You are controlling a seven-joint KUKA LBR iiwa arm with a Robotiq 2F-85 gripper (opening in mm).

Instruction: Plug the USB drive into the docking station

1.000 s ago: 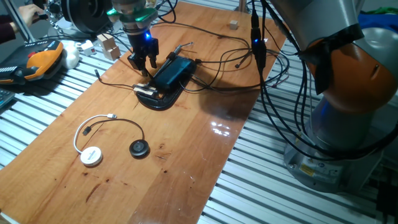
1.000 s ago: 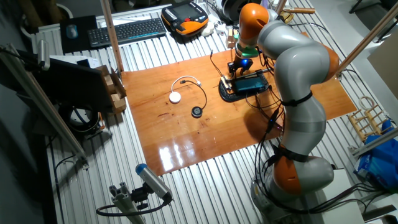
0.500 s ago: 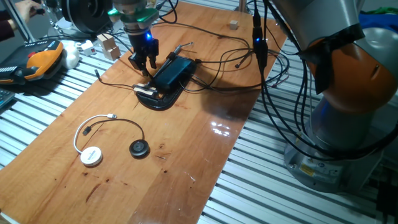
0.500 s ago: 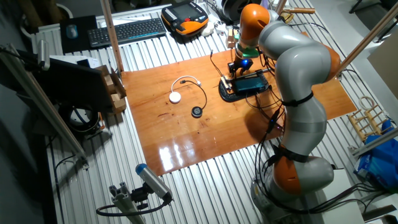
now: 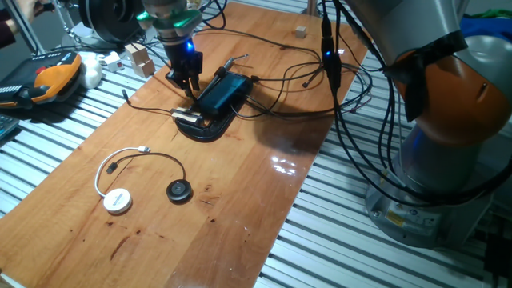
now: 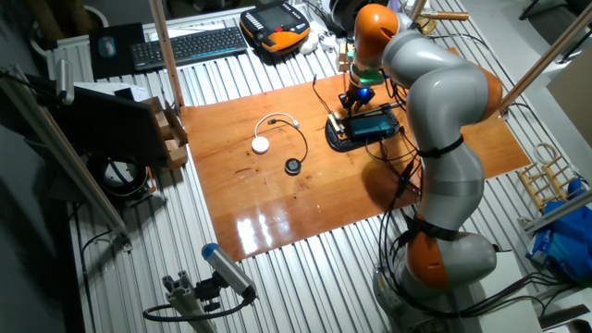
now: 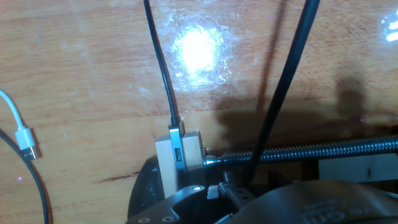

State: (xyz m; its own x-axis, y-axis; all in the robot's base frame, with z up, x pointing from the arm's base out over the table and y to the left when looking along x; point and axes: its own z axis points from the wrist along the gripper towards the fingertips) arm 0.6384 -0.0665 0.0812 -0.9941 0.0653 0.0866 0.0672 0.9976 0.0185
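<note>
The docking station (image 5: 222, 90) is a flat blue box with dark edges and thin black cables, lying on the wooden table partly over a black curved clamp (image 5: 200, 128). It also shows in the other fixed view (image 6: 375, 121). My gripper (image 5: 186, 84) hangs just left of the dock's near end, above the clamp, with a blue light on the hand; it also shows in the other fixed view (image 6: 356, 97). Its black fingers look slightly apart, but too small to judge. I cannot make out the USB drive. The hand view shows a pale block (image 7: 186, 155) with a metal plug and a threaded rod (image 7: 311, 151).
A round white puck (image 5: 118, 199) with a white cable and a black disc (image 5: 179, 190) lie at the table's near left. Wooden blocks (image 5: 138, 56) and an orange pendant (image 5: 48, 76) sit at the back left. Black cables (image 5: 304, 76) loop behind the dock.
My gripper has partly closed but stayed in place. The dock, clamp and pucks have not moved.
</note>
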